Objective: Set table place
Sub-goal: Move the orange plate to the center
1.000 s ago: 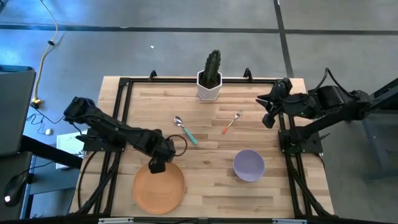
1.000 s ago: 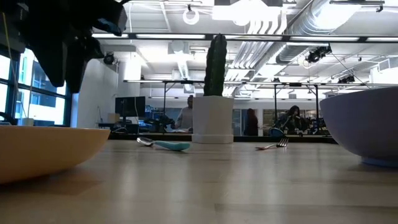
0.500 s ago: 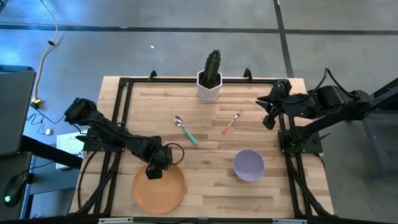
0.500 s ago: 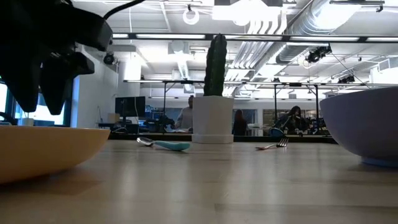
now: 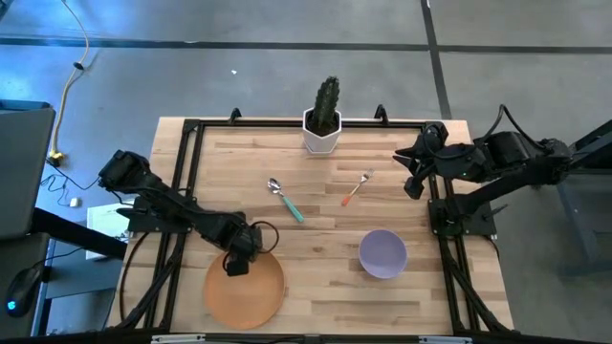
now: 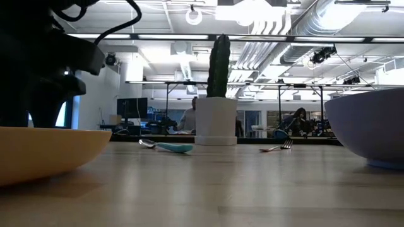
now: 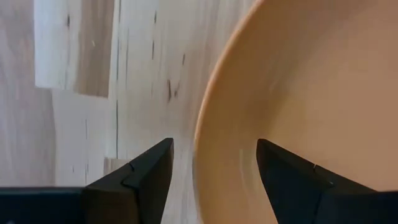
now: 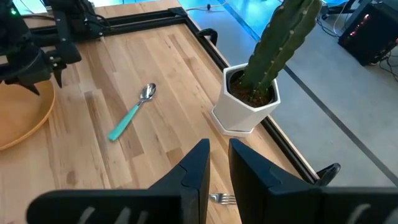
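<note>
Left gripper point(image 5: 236, 262) stands at the rear rim of the orange plate point(image 5: 247, 294), fingers point(image 7: 144, 177) spread apart, one outside the rim over the table point(image 5: 316, 220) and one over the plate's inner slope — released, grasping nothing yet. The left wrist view shows the rim running between the two fingers, so the grasp is lined up but not closed.

Recommended procedure for this step, as judged from the layout:
- Lower until the rim sits well between the pads, then close firmly; a shallow pinch on a curved, glazed edge is likely to slip.
- Lift only enough to clear the planks, or drag flat, toward the table's middle.
- Keep the plate level — a tilt loads one pad only.

Right gripper point(image 8: 214, 163) waits raised at the right rear corner of the table, its fingers close together with a narrow gap, holding nothing.

Remaining items lie apart: lilac bowl point(image 5: 382, 253) near the front right, teal-handled spoon point(image 5: 285, 201) and orange-handled fork point(image 5: 356, 188) mid-table, in front of the potted cactus point(image 5: 323, 118) at the rear edge.
</note>
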Robot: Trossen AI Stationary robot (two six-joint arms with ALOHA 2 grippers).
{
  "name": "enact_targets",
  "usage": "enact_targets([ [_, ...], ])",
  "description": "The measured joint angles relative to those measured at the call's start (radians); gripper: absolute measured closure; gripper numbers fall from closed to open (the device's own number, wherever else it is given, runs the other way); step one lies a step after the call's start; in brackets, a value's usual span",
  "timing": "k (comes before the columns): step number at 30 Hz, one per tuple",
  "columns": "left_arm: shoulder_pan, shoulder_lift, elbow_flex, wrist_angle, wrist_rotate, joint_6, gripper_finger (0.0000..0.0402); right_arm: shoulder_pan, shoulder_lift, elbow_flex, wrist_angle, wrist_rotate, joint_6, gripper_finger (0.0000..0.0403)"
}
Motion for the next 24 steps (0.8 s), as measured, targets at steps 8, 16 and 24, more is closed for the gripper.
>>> enact_targets([
  [8,0.0,0.0,-0.005,0.014,-0.005,-0.003,0.0198,0.0,0.0,0.0,0.001,0.001,0.0,0.0352],
  [16,0.0,0.0,-0.005,0.012,0.007,-0.011,0.0338,0.0,0.0,0.0,0.001,0.01,0.0,0.0352],
  [24,0.0,-0.001,-0.005,0.016,0.013,-0.057,0.0382,0.0,0.0,0.0,0.001,0.018,0.0,0.0352],
])
